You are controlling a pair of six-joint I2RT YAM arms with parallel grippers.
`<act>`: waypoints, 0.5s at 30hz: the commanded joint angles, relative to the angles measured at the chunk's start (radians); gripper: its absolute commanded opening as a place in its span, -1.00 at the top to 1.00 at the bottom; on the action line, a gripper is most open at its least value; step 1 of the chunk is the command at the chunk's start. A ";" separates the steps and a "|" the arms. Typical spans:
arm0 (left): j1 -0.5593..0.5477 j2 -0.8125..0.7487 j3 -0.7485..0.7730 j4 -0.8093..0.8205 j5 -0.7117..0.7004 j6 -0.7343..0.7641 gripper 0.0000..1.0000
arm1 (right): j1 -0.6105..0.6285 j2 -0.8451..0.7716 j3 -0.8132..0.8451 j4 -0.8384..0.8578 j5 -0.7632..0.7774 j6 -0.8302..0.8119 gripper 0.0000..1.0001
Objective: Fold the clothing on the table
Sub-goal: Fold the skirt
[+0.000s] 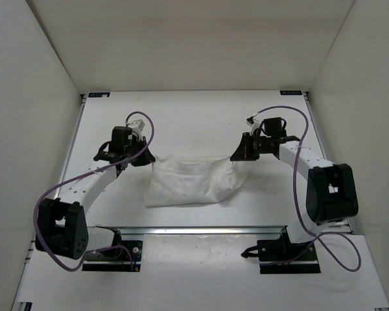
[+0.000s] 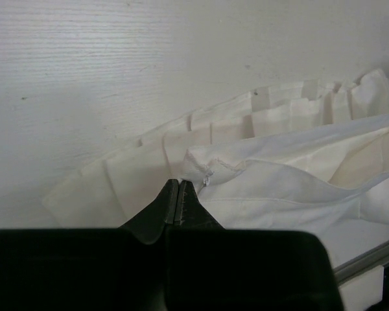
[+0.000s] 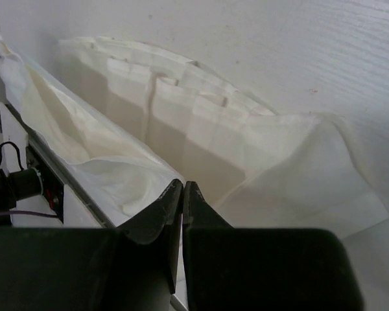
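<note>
Because a fold needs one edge carried over the rest, the table does little more than support the lower half of the clothing. The white garment lies near the middle of the table, toward the near rail. Its far edge is raised off the surface and sags in a shallow curve, which suggests it hangs from its two upper corners rather than resting flat. The left hand sits at the far left corner and the right hand at the far right corner. Being well apart, they keep the edge spread so the cloth does not bunch.

From the left wrist, the hand is fully closed, its tips pressed together with a seamed corner of fabric meeting them. This looks like a thin pinch on the hem. From the right wrist, the other hand is closed just as tightly, with the fabric rising right at its tips. The grip point itself is hidden, but the taut corner seen from above indicates that it holds the cloth.
</note>
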 commanded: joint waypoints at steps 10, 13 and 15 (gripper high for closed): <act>0.046 0.156 0.058 0.125 -0.057 -0.044 -0.13 | 0.039 0.120 0.220 0.057 0.273 0.008 0.09; 0.042 0.067 0.059 0.107 -0.071 -0.065 -0.22 | 0.027 -0.006 0.146 0.055 0.307 0.028 0.03; 0.035 -0.010 0.038 0.073 -0.050 -0.074 -0.22 | 0.001 -0.083 0.058 0.057 0.261 0.060 0.03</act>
